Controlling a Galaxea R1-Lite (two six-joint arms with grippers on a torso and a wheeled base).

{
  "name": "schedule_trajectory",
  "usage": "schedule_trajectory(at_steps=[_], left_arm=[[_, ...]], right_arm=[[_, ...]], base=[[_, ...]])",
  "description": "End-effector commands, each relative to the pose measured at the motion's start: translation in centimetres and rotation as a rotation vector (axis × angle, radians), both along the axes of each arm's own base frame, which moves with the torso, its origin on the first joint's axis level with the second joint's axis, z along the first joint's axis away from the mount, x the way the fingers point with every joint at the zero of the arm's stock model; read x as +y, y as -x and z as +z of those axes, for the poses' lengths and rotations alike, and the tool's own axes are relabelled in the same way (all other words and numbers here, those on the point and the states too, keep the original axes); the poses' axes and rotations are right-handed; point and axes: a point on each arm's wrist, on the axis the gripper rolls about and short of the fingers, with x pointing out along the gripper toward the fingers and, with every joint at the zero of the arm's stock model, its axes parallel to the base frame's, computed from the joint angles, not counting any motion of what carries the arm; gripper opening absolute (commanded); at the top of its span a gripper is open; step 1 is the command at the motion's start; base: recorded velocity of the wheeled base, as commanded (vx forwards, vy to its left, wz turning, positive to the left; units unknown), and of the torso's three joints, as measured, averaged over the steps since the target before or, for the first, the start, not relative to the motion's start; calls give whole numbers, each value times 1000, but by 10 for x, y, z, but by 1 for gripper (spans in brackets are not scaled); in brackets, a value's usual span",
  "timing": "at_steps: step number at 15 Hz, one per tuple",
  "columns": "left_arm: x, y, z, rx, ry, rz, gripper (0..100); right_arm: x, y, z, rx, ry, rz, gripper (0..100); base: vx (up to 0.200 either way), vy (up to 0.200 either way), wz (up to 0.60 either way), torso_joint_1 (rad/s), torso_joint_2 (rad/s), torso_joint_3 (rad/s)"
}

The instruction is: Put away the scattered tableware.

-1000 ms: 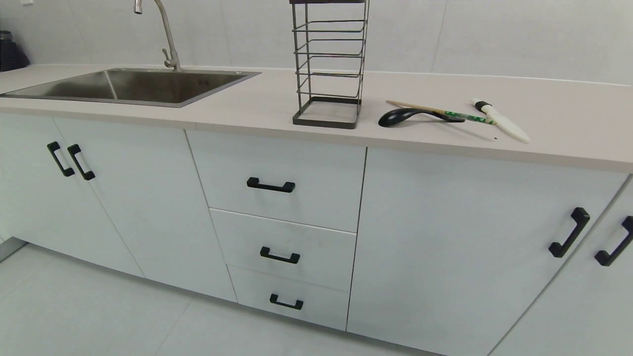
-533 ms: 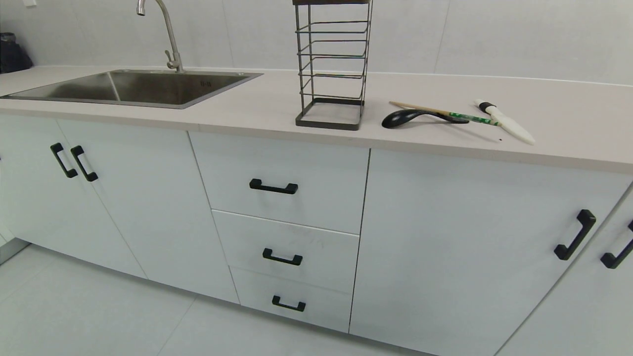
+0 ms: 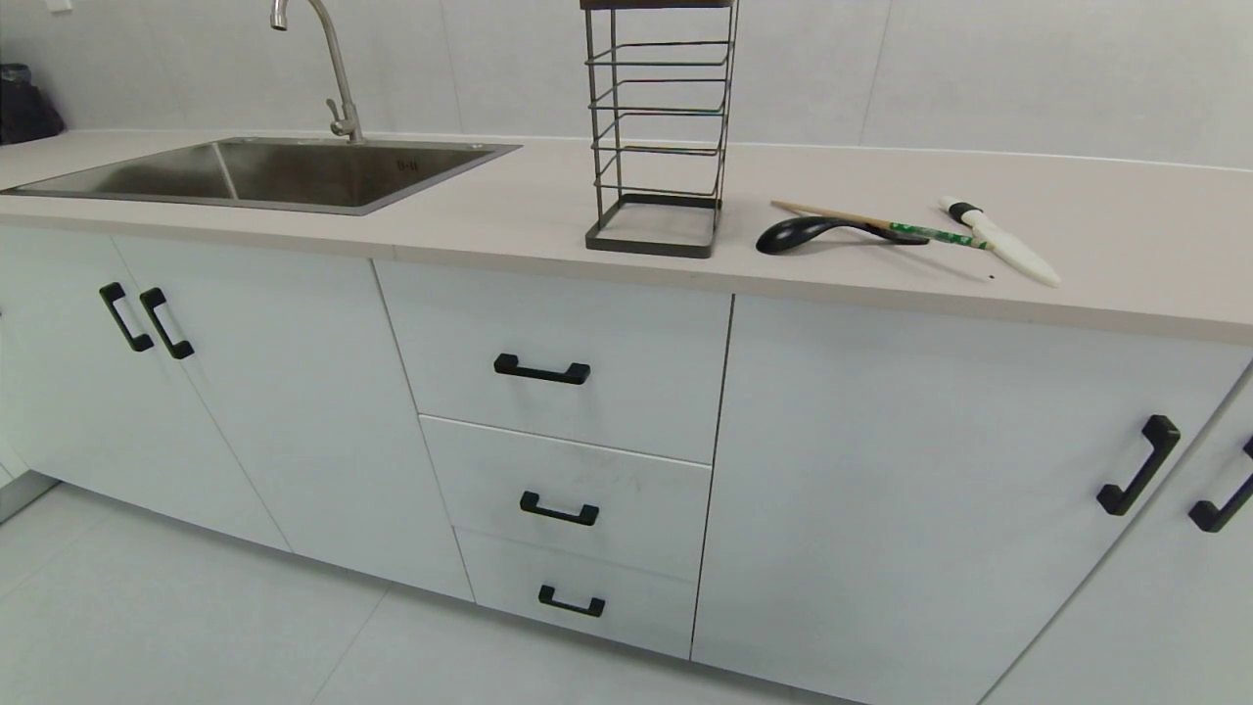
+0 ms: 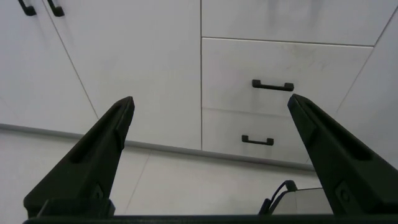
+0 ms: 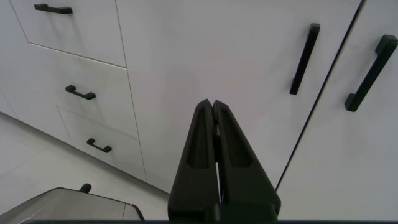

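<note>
You have the spoon point(image 3: 793, 233), chopsticks point(image 3: 871, 223) and white utensil point(image 3: 998, 243) lying close together on the bench point(image 3: 489, 211), at 3 o'clock from the wire rack point(image 3: 658, 127). Your left gripper point(image 4: 211, 102) has its fingers spread wide. Your right gripper point(image 5: 213, 104) has its fingers pressed together on nothing.

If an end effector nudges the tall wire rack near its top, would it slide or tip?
Probably tip: the wire rack is tall on a narrow base and looks empty, so likely light. Pushed low, it would more likely slide on the smooth countertop.
</note>
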Motion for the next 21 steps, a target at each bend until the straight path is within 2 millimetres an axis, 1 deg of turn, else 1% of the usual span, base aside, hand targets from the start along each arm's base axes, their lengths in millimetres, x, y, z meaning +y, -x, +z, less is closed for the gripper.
schedule_trajectory(at_steps=[1,2,4,5,7,8,10,11,12,13,14,15,17,18,19,21], left_arm=[[0,6,27,-215,-68,-9,100],[-2,11,41,-268,-83,-66,100],[-3,11,44,-197,-68,-109,100],[-2,6,50,-151,-45,-139,100],[-4,-4,51,-64,-51,-234,100],[-5,-16,50,33,-75,-282,100],[-6,-36,55,145,-147,-329,100],[-9,-49,60,190,-244,-414,100],[-9,-50,60,193,-251,-420,100],[-15,-69,60,250,-412,-520,100],[-16,-75,61,268,-447,-540,100],[-18,-87,62,302,-520,-536,100],[-20,-100,65,334,-606,-509,100],[-24,-107,68,322,-670,-547,100],[-31,-118,74,287,-788,-607,100],[-46,-138,85,201,-1046,-665,100]], right_arm=[[0,0,0,1,1,1,0],[0,0,0,1,1,1,0],[0,0,0,1,1,1,0],[0,0,0,1,1,1,0],[0,0,0,1,1,1,0],[0,0,0,1,1,1,0],[0,0,0,1,1,1,0],[0,0,0,1,1,1,0],[0,0,0,1,1,1,0],[0,0,0,1,1,1,0],[0,0,0,1,1,1,0],[0,0,0,1,1,1,0],[0,0,0,1,1,1,0],[0,0,0,1,1,1,0],[0,0,0,1,1,1,0],[0,0,0,1,1,1,0]], base=[[0,0,0,0,0,0],[0,0,0,0,0,0],[0,0,0,0,0,0],[0,0,0,0,0,0],[0,0,0,0,0,0],[0,0,0,0,0,0],[0,0,0,0,0,0],[0,0,0,0,0,0],[0,0,0,0,0,0],[0,0,0,0,0,0],[0,0,0,0,0,0],[0,0,0,0,0,0],[0,0,0,0,0,0],[0,0,0,0,0,0],[0,0,0,0,0,0],[0,0,0,0,0,0]])
